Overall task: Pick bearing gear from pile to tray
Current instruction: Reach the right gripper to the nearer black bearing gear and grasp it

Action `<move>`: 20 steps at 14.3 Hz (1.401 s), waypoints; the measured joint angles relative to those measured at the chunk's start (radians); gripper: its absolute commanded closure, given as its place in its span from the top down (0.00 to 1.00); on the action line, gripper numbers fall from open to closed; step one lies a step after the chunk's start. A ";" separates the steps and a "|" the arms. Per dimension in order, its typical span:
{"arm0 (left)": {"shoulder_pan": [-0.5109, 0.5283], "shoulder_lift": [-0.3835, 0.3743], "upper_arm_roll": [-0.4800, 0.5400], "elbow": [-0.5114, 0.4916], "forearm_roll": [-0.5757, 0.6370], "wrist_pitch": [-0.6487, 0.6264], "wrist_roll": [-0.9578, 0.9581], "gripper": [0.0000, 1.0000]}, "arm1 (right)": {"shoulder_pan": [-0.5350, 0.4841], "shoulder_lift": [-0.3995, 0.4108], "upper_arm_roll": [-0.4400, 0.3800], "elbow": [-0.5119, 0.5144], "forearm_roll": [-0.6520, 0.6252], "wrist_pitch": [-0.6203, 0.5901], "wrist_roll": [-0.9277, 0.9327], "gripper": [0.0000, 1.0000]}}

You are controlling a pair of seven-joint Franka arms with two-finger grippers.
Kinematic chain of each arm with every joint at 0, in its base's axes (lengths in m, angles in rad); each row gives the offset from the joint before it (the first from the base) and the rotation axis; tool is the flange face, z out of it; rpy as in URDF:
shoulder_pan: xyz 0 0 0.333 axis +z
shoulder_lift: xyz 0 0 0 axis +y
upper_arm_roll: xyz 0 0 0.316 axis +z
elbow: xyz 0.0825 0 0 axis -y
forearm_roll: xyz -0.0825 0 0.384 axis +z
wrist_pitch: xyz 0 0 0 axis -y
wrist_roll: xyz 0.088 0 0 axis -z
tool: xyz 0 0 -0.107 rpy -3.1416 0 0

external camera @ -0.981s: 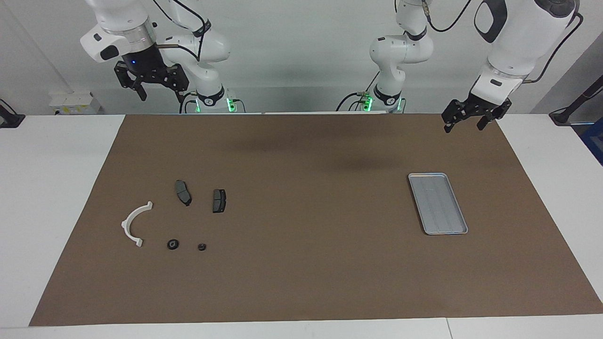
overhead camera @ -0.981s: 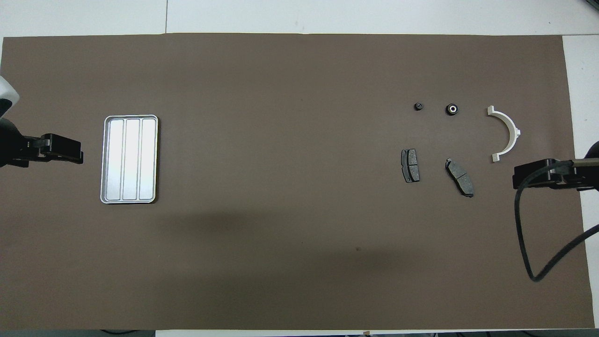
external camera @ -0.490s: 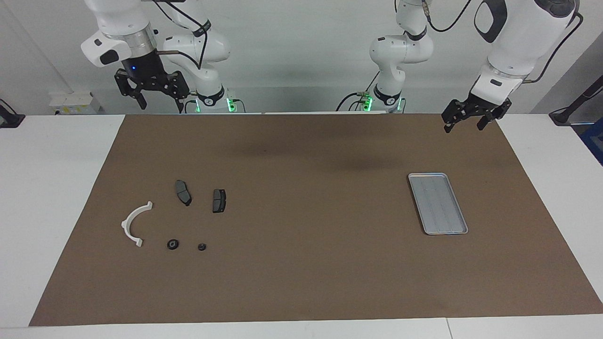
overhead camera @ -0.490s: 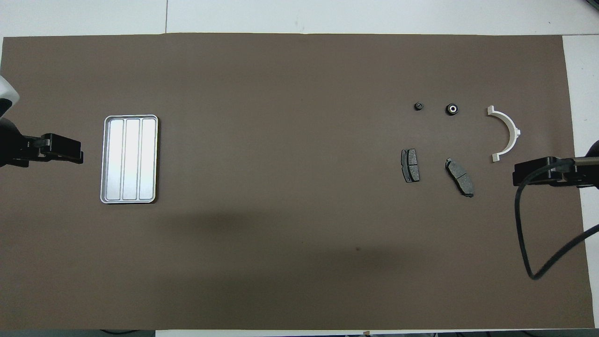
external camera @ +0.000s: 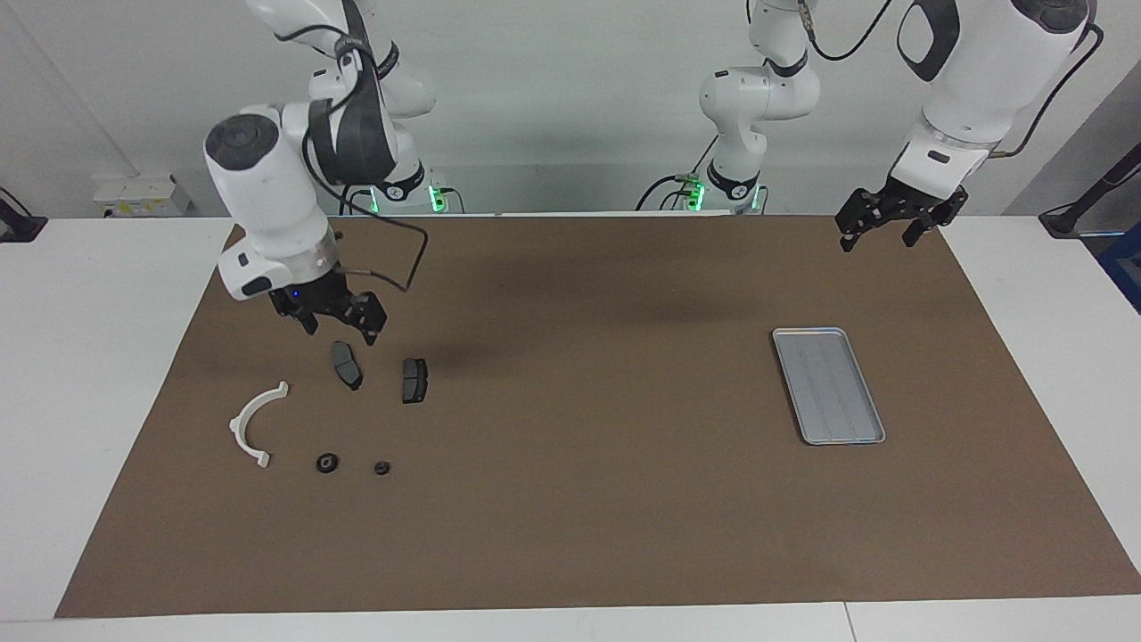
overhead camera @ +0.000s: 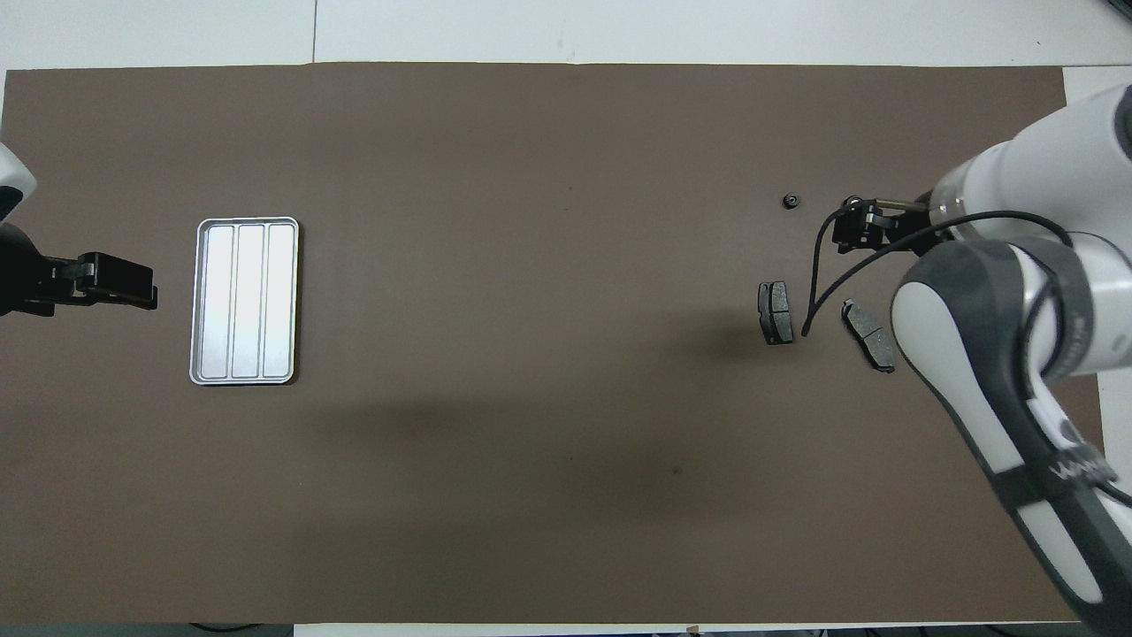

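Right gripper hangs with fingers spread and empty over the pile, well above the larger black round piece; from overhead its arm hides the white bracket and the larger black round piece. That piece lies on the mat, well apart from the tray. Left gripper waits open near the tray's end, its arm cut off overhead.

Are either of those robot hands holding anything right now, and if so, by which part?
Nothing is held. The right gripper hangs with open jaws above the pile; the left gripper waits, open and empty, near the tray.
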 measured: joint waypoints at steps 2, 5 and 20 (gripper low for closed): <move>0.000 0.000 0.000 0.000 0.000 0.000 0.000 1.00 | 0.004 0.125 0.000 0.035 -0.002 0.097 0.053 1.00; 0.000 0.000 0.000 0.000 0.000 0.000 0.000 1.00 | 0.012 0.280 0.000 0.159 -0.008 0.125 0.091 1.00; 0.000 0.000 0.000 0.000 0.000 0.000 0.000 1.00 | 0.024 0.490 -0.001 0.341 -0.069 0.169 0.266 0.69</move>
